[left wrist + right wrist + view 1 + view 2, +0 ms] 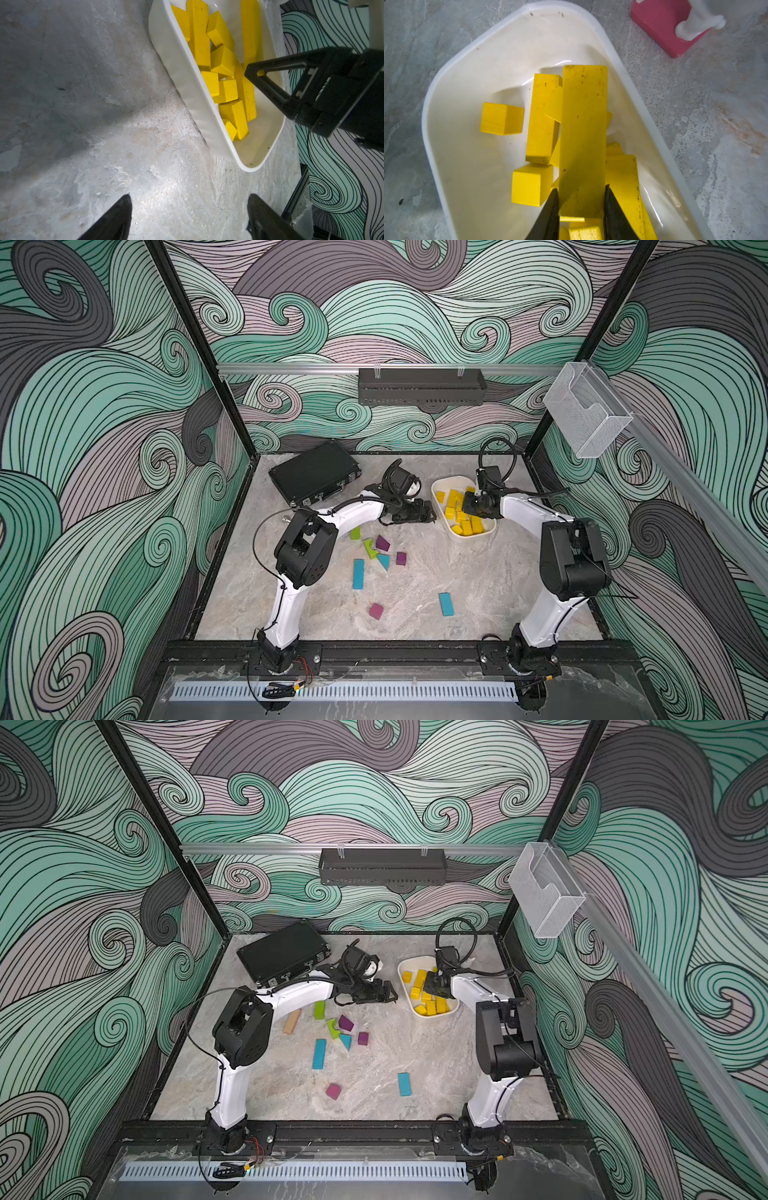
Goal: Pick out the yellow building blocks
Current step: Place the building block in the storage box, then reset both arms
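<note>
**Right gripper holds a long yellow bar over the white tub**

Clearly, the yellow building blocks point(461, 514) lie heaped in the white tub point(437, 488) toward the back of the marble tabletop point(415, 593), a little right of centre. The right gripper point(581, 204) reaches over the tub, and its jaws are clamped on either side of a long yellow bar point(583, 128), which points away from the wrist above the other yellow pieces. The left gripper point(189, 216) sits just beside the tub's near-left wall, over bare tabletop, its two fingers standing apart with nothing between them.

In both top views the right wrist hides the grip itself; only the right wrist view shows the bar pinched between the black fingers point(550, 214), with a cube point(502, 118) lying apart from the pile and another cube point(529, 185) just beside the jaw. That view also shows the pink base of a white figurine on the table beyond the tub, which the top views do not show. The left wrist view shows the right gripper's fingertip point(252, 71) down among the yellow pieces, and the tub's rim point(207, 116) running close past the open left fingers.

A tan bar point(291, 1021) shows in a top view beside the left arm, while the arm covers it in the other. Green, purple and blue blocks point(376, 549) lie scattered near mid-table in both top views.
</note>
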### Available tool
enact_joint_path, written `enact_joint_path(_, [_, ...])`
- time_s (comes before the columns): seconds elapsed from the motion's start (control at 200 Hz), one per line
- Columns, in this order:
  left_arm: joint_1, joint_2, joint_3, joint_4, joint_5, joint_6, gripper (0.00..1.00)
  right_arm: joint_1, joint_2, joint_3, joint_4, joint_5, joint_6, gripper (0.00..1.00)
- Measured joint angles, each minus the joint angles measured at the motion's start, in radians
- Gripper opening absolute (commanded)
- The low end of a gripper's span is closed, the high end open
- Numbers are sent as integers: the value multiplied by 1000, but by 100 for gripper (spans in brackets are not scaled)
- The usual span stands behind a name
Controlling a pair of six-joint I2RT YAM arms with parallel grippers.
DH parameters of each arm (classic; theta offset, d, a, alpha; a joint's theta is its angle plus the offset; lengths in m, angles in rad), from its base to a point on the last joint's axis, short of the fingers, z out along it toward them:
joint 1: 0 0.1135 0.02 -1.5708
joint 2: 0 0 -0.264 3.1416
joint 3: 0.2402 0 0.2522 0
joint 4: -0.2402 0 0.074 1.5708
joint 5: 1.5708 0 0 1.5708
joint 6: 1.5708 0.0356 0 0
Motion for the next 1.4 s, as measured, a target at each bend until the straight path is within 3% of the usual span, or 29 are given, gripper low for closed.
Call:
enact_joint_path(0.12, [0,3,19,-34,-12,17,86,0,3,24,-36,16,-16,61])
enact_joint_path(0.265, [5,9,75,-51,-40,21,85,0,-16,42,-65,53,-19,65])
enact_joint_path(0.355, [5,-28,32,-27,-72,21,85,0,-68,-5,-62,61,-17,65])
enact_joint_path(0.495, [6,-224,-163,-19,-191,60,85,1,-200,-141,-42,45,0,64])
enact_joint_path(0.806, [29,-924,-552,62,-667,196,89,23,-584,-415,68,-9,-41,64])
enact_joint_path(0.881, [45,-1064,-673,95,-785,235,92,23,-669,-484,132,-8,-73,77])
enact_joint_path(1.041, [143,-1305,-962,142,-975,336,99,23,-755,-649,259,24,-147,81])
enact_joint_path(1.201, [258,-1427,-1236,293,-1061,428,99,23,-818,-754,356,37,-229,82])
enact_joint_path(1.401, [418,-1312,-1371,452,-1020,472,99,21,-896,-890,591,75,-298,88])
